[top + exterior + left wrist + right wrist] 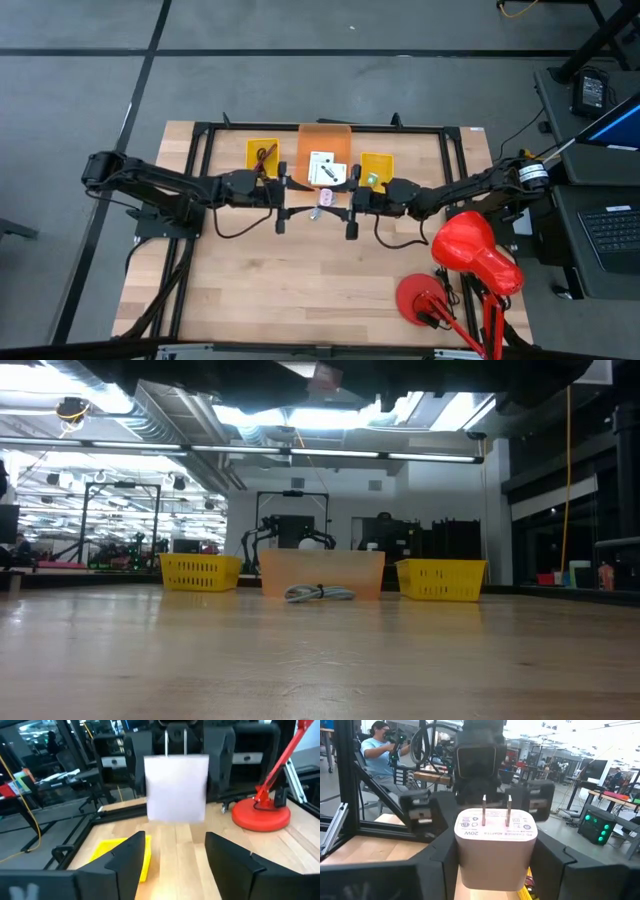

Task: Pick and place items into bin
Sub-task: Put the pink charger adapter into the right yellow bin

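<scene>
A pale pink square plug adapter [495, 845] with two metal prongs sits in my right gripper [495, 857], high above the table's middle [325, 197]. My left gripper [175, 855] is open and faces it from the left, a short way off, touching nothing; the adapter [176, 787] floats beyond its fingers. Two white cards [323, 168] lie in the orange bin [322, 133]. A maroon cord [265, 153] is in the left yellow basket. A green cube [371, 180] is in the right one. A blue-grey coil [320, 593] lies on the table before the bin. My right gripper pinches the adapter by two opposite side walls [462, 855] between its two fingers [442, 862]. The fingers come level from the table's right side. The adapter is lifted clear of the table, with its printed face and prongs [496, 810] turned up.
The yellow baskets [262, 155] [376, 165] flank the orange bin at the table's far side. A red lamp [470, 250] with a round base [425, 298] stands near the right front corner. A black frame [200, 135] runs around the table. Bare wood lies toward the near edge [300, 290].
</scene>
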